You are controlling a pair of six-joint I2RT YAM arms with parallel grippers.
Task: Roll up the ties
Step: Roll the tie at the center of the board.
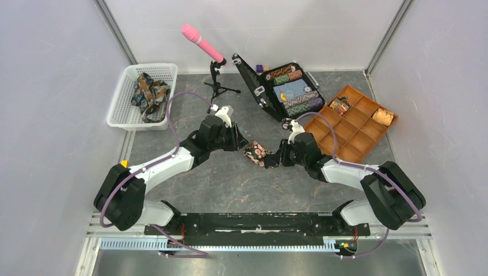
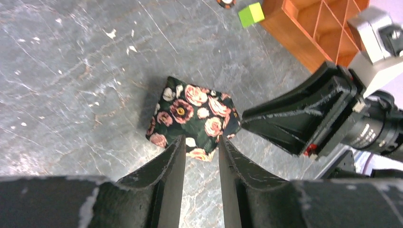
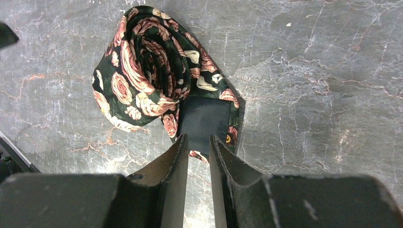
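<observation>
Left gripper (image 2: pixel 202 138), mine: fingers narrowly parted, tips above and short of coiled dark rose-print fabric tie (image 2: pixel 192 116). Right gripper (image 3: pixel 198 137): narrowly parted over its flat tail. Tie lies mid-table (image 1: pixel 230 178).

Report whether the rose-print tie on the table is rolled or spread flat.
Rolled: the right wrist view shows the tie coiled in layers, with one short end lying flat, lining up.

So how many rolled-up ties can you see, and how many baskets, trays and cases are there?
Rolled-up ties: 3
Basket: 1
Tray: 1
Case: 1
Total: 6
The loose ties piled in the basket are too tangled to count, so they are left out.
</observation>
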